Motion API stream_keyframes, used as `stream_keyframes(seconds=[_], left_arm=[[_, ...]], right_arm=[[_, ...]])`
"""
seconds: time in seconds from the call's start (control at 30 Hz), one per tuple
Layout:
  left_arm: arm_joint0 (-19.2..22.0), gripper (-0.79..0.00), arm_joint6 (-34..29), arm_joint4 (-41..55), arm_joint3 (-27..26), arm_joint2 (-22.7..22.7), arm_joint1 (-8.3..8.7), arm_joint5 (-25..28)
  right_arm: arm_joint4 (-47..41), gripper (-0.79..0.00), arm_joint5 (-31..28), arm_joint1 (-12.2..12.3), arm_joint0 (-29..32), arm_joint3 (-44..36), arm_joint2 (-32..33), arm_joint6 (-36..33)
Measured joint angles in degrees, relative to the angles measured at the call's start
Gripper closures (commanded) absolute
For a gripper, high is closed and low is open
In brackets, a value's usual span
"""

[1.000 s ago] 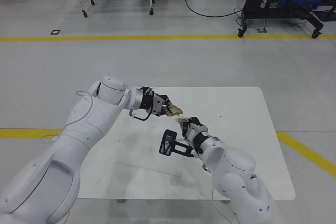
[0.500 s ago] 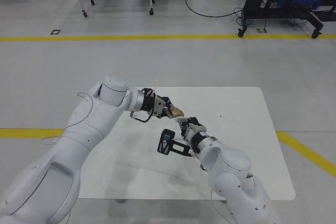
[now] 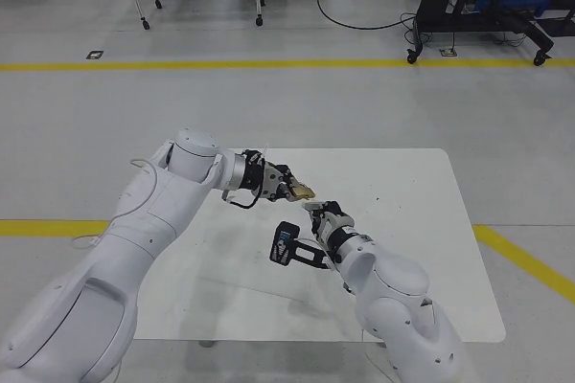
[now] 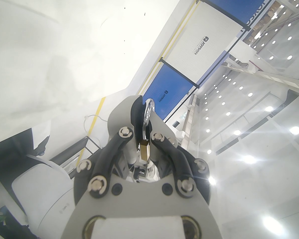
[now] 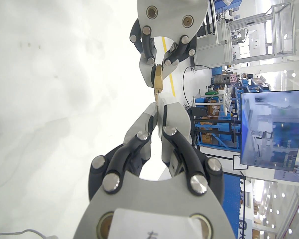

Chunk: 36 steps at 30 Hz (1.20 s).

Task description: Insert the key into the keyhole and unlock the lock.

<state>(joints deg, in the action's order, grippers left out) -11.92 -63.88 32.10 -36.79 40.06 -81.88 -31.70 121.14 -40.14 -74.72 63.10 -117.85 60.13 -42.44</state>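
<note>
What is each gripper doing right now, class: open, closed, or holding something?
Left gripper: closed, holding the lock.
Right gripper: closed, holding the key.

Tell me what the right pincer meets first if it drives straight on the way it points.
The brass lock, shut in the left pincer dead ahead. The key in the right pincer seems to touch its keyhole; depth is unclear.

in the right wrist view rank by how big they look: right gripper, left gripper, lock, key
1. right gripper: largest, though it sits nearest the camera.
2. left gripper: farther off.
3. lock and key: both small. The key is mostly hidden between the right jaws, so I won't rank them.
</note>
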Motion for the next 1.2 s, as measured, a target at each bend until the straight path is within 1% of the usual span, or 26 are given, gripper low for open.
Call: stream_keyframes(seconds=[1.2], left_arm=[[-0.5, 0.000, 0.8, -3.4, -2.0, 1.7, 0.08, -0.4]], right_arm=[[0.1, 0.000, -0.3, -1.3, -1.1, 1.2, -0.4, -2.6]])
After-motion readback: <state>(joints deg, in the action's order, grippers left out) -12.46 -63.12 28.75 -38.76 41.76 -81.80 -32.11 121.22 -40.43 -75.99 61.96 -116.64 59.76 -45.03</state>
